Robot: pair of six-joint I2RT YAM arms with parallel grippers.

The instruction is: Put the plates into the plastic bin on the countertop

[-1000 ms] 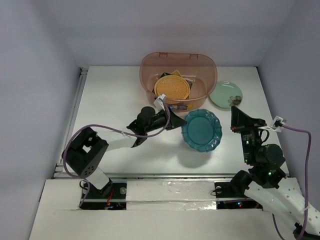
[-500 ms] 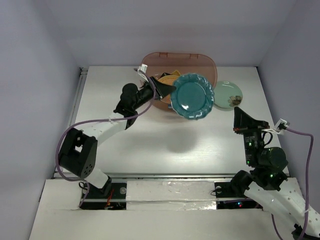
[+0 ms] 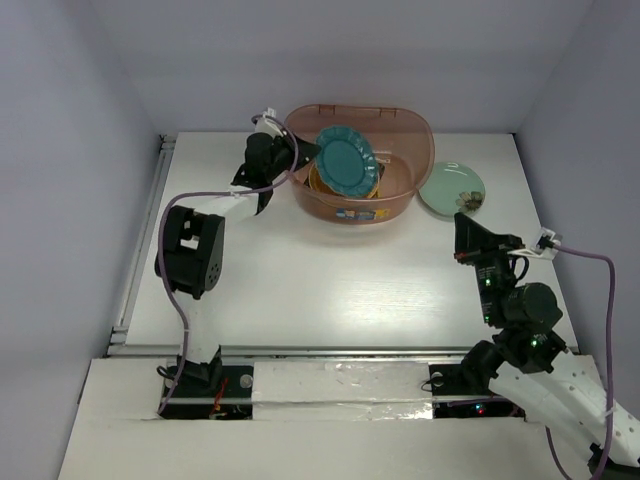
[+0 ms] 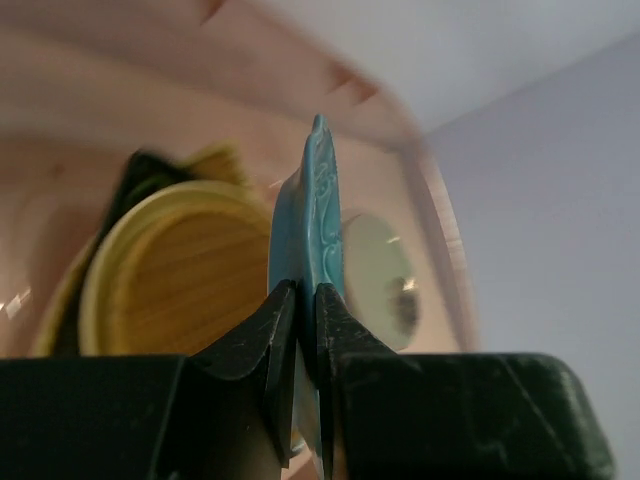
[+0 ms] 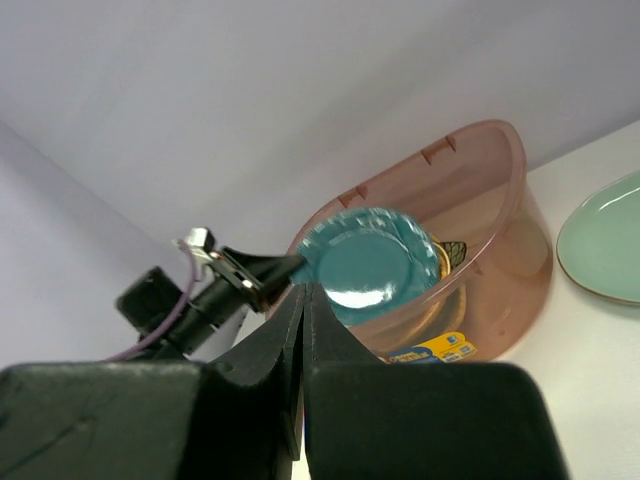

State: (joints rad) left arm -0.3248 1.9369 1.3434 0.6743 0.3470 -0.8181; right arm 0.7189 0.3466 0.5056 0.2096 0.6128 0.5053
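Holding a teal scalloped plate [image 3: 345, 163] on edge inside the rim of the plastic bin [image 3: 412, 178], the left gripper [image 3: 308, 160] reaches in from the bin's left side. Its two fingers are pinched tight on the plate's rim, one on each face. The left wrist camera shows that clamp [image 4: 305, 300] plainly, with the plate [image 4: 320, 215] standing almost upright between the fingers. Under and behind it in the bin lies the orange ribbed round plate [image 4: 175, 280], with a corner of the black square plate [image 4: 138, 178] showing beyond it. I cannot tell whether the teal plate touches that stack.

The bin sits at the far middle of the white countertop [image 3: 300, 280]. Just beside its right wall, the pale green plate [image 3: 452, 188] lies flat on the countertop, outside the bin.

On the near right, the right gripper [image 3: 462, 218] hangs above the countertop, just to the near side of the pale green plate and pointing towards the far wall. Its own camera shows the two fingers pressed together [image 5: 303, 292] with nothing between them. Past them the teal plate [image 5: 365, 262] faces that camera, glossy, inside the pinkish bin [image 5: 510, 215].
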